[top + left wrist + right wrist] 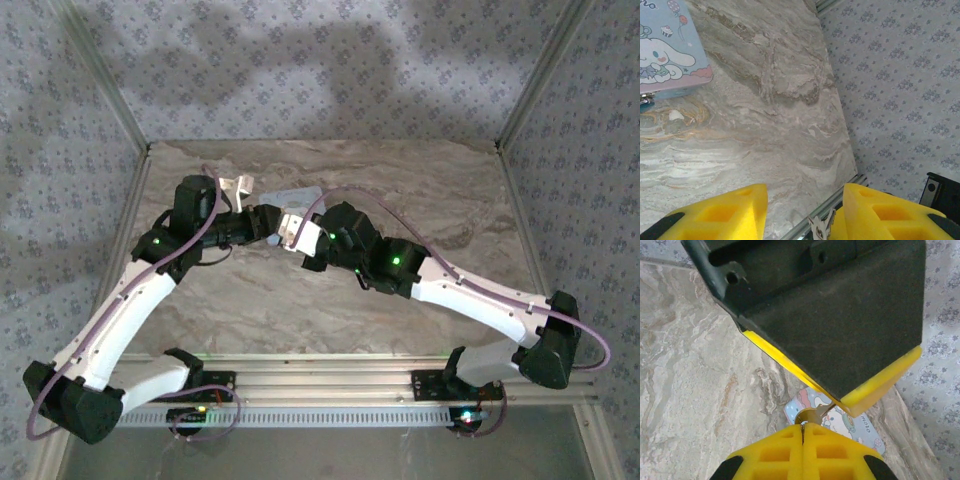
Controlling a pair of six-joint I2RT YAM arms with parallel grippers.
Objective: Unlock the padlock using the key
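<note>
I am watching the left gripper (804,195) standing half wide at the bottom of its wrist view, and I cannot tell whether it is gripping anything. The right gripper (802,430) is pinching the key (809,416) at lower centre of its own view, just under the left gripper's yellow finger. A cartoon box (665,50) is lying on the table (765,125), upper left.

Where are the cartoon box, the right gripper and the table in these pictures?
cartoon box (667,50), left wrist view, on its printed lid.
right gripper (802,431), right wrist view, between its closed yellow fingertips.
table (765,130), left wrist view, on bare marbled surface.
</note>
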